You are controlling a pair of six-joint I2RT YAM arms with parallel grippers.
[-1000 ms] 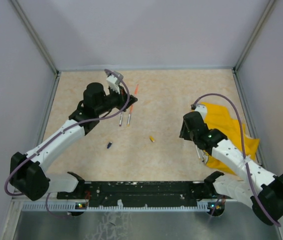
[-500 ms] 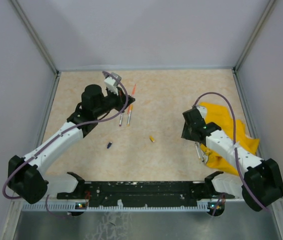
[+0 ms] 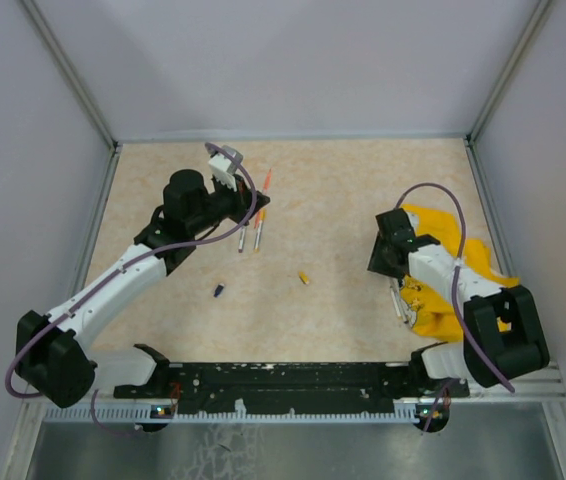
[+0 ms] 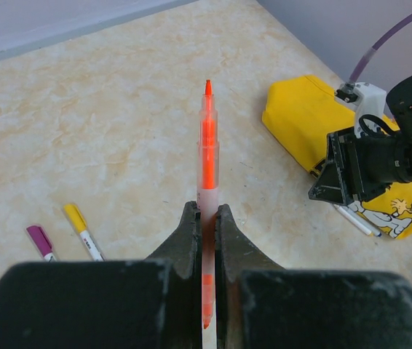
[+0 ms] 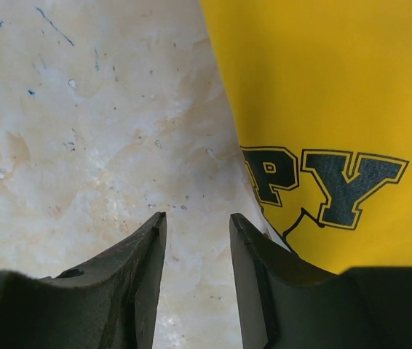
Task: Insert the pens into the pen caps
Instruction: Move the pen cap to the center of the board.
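White arm links, black joint housings, looping purple cables

An orange pen, a yellow cloth with black lettering, a beige marbled table.

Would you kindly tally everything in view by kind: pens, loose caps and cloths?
Pens: 5 (orange pen in the left claw, purple-capped pen, yellow-capped pen, two grey pens beside the cloth)
Loose caps: 2 (dark blue cap, yellow-orange cap)
Cloths: 1 (yellow cloth)
Total: 8
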